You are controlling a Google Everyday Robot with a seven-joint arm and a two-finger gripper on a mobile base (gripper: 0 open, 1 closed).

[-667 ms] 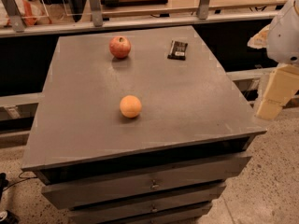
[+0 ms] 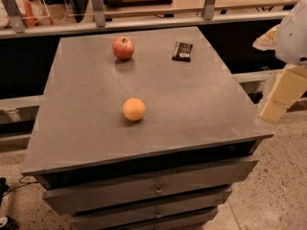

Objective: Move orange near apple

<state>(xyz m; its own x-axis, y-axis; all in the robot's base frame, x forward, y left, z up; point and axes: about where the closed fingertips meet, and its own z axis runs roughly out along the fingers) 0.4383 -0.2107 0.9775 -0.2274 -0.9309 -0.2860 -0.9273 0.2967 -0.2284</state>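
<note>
The orange is small, round and bright orange, and lies near the middle of the grey table top. The apple is red with yellowish patches and sits at the far side of the table, left of centre, well apart from the orange. My gripper shows as a beige part under a white arm housing at the right edge of the view. It hangs beyond the table's right edge, away from both fruits, and holds nothing that I can see.
A small dark packet lies at the far right of the table top. The table is a cabinet with drawers in front. A low rail and shelf run behind it. Speckled floor lies to the right.
</note>
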